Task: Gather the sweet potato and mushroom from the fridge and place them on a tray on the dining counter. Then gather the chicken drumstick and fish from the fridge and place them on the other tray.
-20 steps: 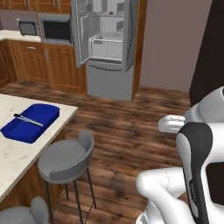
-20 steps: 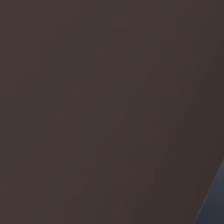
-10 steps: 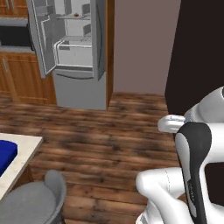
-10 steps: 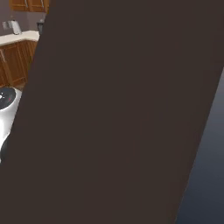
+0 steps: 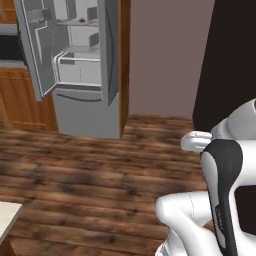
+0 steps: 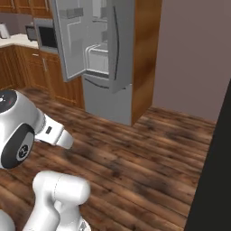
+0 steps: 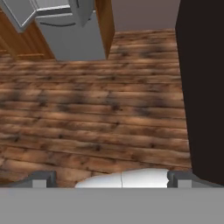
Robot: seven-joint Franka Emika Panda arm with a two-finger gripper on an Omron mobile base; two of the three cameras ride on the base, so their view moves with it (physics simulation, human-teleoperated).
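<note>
Fridge point(image 5: 85, 107): standing across the wood floor point(image 5: 100, 175) from the robot, against the far wall, with both upper doors swinging open; the grey lower front is staying closed.
Left fridge door point(image 5: 35, 47): hanging open toward the left of the left base view, showing its inner shelves.
Right fridge door point(image 6: 118, 43): standing open edge-on, showing its dark vertical bar handle in the right base view.
Fridge interior: showing white shelves and a pale drawer; the contents are too small to make out.
Fridge in hand view point(image 7: 72, 30): sitting at the top left, with the grey base meeting the floor.
Wood panel point(image 6: 146, 54): running tall just beside the fridge on its right.
Dining counter point(image 5: 7, 220): showing 1 pale corner at the lower left of the left base view, well apart from the fridge.
Microwave point(image 6: 45, 34): sitting built into the wood cabinets to the left of the fridge.
Wall counter point(image 6: 16, 41): running pale along the far left, over wood cabinets.
Dark wall point(image 7: 203, 87): standing close on the robot's right.
Gripper point(image 7: 109, 179): pointing down at bare floor, its 2 fingertips point(image 7: 41, 179) sitting spread wide apart, holding nothing.
Arm point(image 5: 220, 200): folding up close to the base, well apart from the fridge.
</note>
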